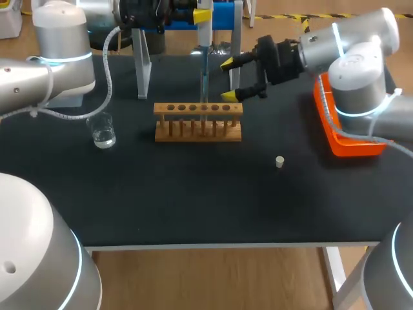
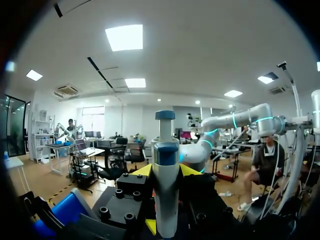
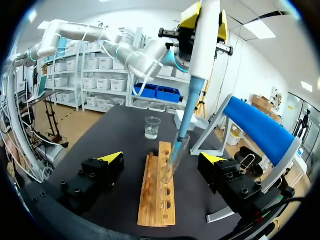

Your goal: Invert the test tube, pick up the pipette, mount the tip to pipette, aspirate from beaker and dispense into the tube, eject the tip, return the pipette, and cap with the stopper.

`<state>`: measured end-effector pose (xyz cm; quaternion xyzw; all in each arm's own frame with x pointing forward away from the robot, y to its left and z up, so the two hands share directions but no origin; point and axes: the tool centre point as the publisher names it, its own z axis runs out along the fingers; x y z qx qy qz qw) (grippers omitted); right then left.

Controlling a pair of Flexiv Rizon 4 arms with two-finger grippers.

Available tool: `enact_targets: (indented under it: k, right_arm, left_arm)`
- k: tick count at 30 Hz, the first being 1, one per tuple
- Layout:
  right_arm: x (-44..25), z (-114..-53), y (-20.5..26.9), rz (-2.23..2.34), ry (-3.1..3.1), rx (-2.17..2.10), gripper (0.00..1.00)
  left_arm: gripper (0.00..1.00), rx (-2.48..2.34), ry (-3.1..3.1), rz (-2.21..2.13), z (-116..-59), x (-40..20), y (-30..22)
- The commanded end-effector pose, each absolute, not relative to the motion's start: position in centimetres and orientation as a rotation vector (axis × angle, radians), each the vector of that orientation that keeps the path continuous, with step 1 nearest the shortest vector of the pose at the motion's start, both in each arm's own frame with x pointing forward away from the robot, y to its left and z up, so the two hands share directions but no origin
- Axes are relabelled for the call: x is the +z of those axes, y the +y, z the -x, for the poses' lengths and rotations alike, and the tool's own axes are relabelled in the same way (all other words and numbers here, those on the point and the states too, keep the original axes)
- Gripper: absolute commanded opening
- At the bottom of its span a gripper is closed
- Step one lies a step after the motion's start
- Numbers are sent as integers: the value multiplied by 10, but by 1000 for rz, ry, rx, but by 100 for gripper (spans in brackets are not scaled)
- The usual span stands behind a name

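My left gripper [image 1: 202,16] [image 2: 166,171] is shut on the white and blue pipette [image 1: 203,48] [image 2: 166,200] [image 3: 204,45], holding it upright above the wooden rack [image 1: 198,121] [image 3: 157,195]. The pipette's clear tip [image 3: 182,125] reaches down into the mouth of the test tube [image 1: 204,106] [image 3: 172,162], which stands upright in the rack. My right gripper [image 1: 228,79] [image 3: 162,158] is open just right of the tube, behind the rack, and holds nothing. The beaker [image 1: 103,131] [image 3: 152,127] with a little liquid sits left of the rack. The small white stopper [image 1: 279,161] lies on the mat to the right.
An orange tray [image 1: 345,139] sits at the table's right edge under my right arm. A pipette stand with a blue top [image 1: 226,16] [image 3: 260,130] rises at the back behind the rack. The black mat in front of the rack is bare.
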<state>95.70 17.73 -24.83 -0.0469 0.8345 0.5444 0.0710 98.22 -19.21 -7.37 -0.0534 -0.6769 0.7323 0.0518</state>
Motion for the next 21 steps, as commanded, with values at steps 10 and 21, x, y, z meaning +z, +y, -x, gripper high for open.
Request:
enact_targets:
  k: [10,21]
  right_arm:
    - [-168,-932,126,17,2355,1738,100]
    - [-79,-926,109,-2,2220,1769,100]
  left_arm:
    - [0,2222,-2059,168,-984,-73,-192]
    - [0,2222,-2059,168,-984,-73,-192]
